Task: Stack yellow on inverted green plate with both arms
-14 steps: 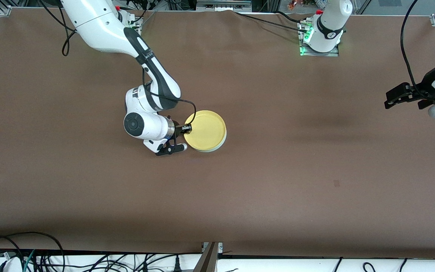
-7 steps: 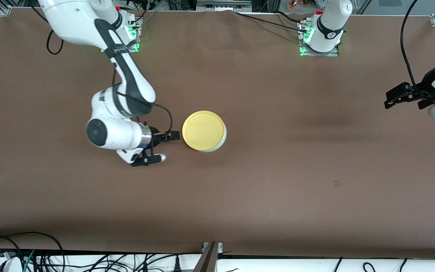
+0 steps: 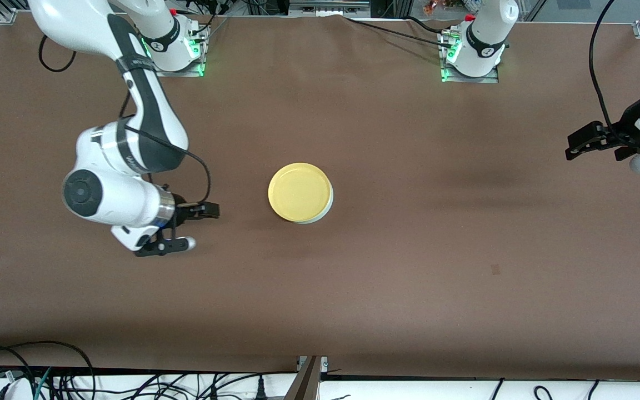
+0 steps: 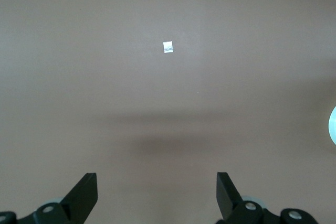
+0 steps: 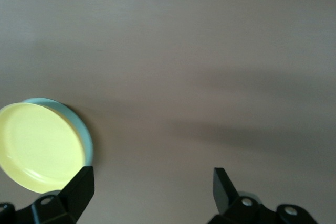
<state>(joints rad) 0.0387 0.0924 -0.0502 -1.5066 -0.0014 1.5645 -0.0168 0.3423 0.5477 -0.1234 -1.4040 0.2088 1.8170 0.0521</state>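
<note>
The yellow plate [image 3: 299, 191] sits on the green plate [image 3: 324, 213] mid-table, only a mint sliver showing at the nearer edge; the right gripper [image 3: 186, 226] hangs empty, fingers spread, over bare table toward the right arm's end, well apart from the stack; the left gripper [image 4: 157, 195], also spread wide, waits at its own end; the stack looks done, so I'd clear out high, no nudging that rim.

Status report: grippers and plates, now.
Right gripper open, empty, over bare table beside the stack. Left gripper open, waiting at its table end. Yellow plate seated on green plate. Nothing in the way.
</note>
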